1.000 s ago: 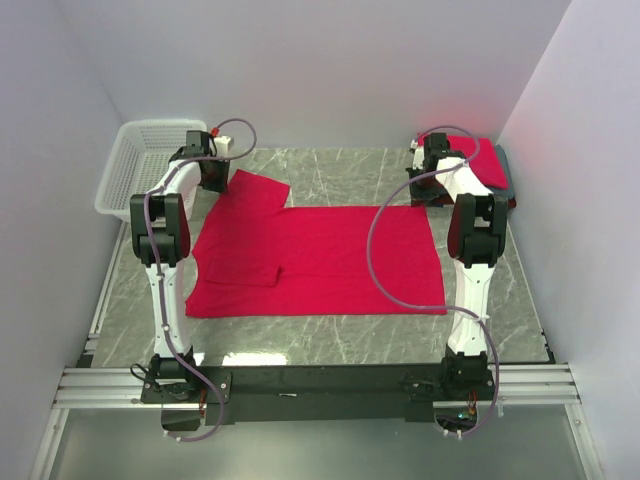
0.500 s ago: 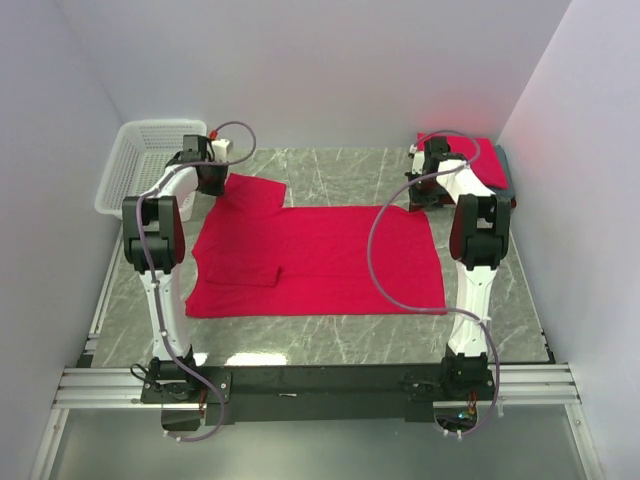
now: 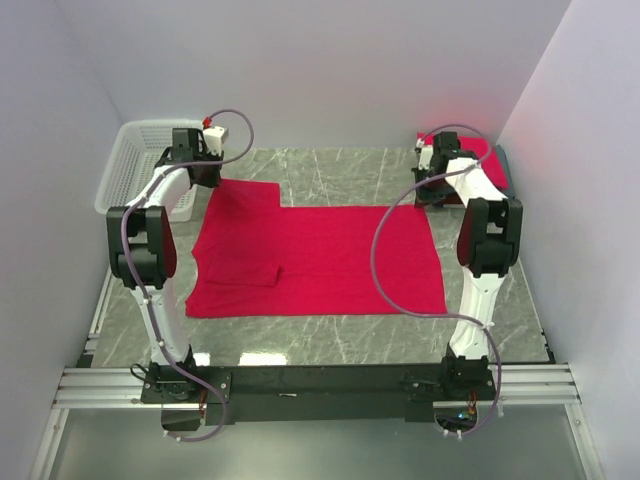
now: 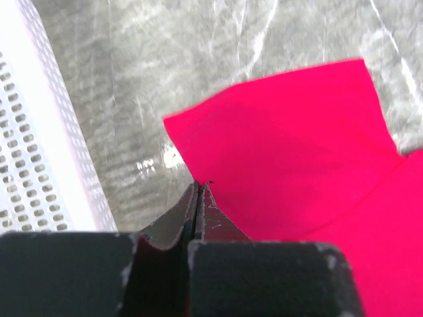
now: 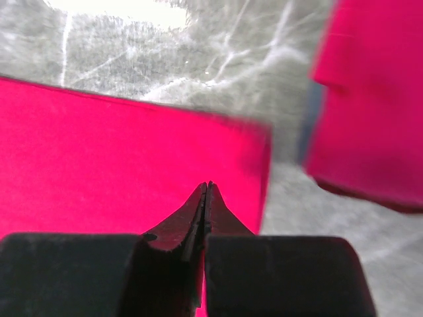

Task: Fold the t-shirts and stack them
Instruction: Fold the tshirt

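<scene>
Top external: one spread t-shirt [image 3: 320, 255]

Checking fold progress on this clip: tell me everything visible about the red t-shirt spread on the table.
The red t-shirt is plain crimson soft cloth, lying flat and fairly smooth across the grey marbled table, sleeves toward the left arm. Its near sleeve is folded in over the body; the far sleeve spreads out. The left gripper is shut on the far sleeve's edge, the right gripper shut just above the far hem corner.
</scene>
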You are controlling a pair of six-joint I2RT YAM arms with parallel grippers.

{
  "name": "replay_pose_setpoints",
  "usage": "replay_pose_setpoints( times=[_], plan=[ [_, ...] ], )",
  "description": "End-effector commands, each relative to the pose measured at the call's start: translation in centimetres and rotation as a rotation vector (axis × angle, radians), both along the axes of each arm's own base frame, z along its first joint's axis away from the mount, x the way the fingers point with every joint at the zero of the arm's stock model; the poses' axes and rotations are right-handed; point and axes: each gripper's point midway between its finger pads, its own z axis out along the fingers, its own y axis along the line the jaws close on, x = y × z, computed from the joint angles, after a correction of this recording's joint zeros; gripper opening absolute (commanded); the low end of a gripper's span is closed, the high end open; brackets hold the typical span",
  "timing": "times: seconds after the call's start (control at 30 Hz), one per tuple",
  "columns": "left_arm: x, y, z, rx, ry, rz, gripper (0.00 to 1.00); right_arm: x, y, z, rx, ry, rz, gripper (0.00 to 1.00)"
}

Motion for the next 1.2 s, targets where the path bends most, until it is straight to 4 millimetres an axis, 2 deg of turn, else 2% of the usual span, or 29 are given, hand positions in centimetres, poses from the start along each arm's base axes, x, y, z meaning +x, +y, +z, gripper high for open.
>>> replay_pose_setpoints(
  times=[0.0, 0.23, 0.37, 0.47, 0.5, 0.6, 0.8, 1.17],
  plan=[
    [-0.5, 0.0, 3.6, 0.005, -0.08, -0.037, 0.0, 0.3, -1.0, 4.7, 0.002, -0.1, -0.001, 0.0],
    [-2.7, 1.1, 4.5, 0.024, -0.083, -0.05, 0.0, -0.9, -1.6, 5.9, 0.009, -0.11, 0.0, 0.0],
    [-4.0, 1.5, 4.0, 0.028, -0.065, -0.06, 0.0, -1.1, -1.6, 5.3, 0.017, -0.101, 0.017, 0.0],
    [-3.7, 1.3, 3.1, 0.018, -0.048, -0.061, 0.0, -0.2, -1.4, 4.5, 0.036, -0.072, -0.001, 0.2],
    [-3.6, 1.2, 3.0, 0.004, -0.039, -0.055, 0.01, 0.3, -1.3, 4.4, 0.043, -0.078, -0.016, 0.31],
    [-2.9, 1.0, 3.1, -0.014, -0.04, -0.056, 0.0, 1.4, -1.0, 3.6, 0.048, -0.088, -0.041, 0.4],
    [-2.2, 0.9, 2.7, -0.014, -0.032, -0.058, 0.01, 3.1, -0.6, 1.4, 0.011, -0.094, -0.087, 0.42],
    [-2.0, 0.9, 1.9, -0.012, -0.02, -0.059, 0.01, 4.2, -1.7, -1.8, -0.058, -0.075, -0.143, 0.47]
  ],
)
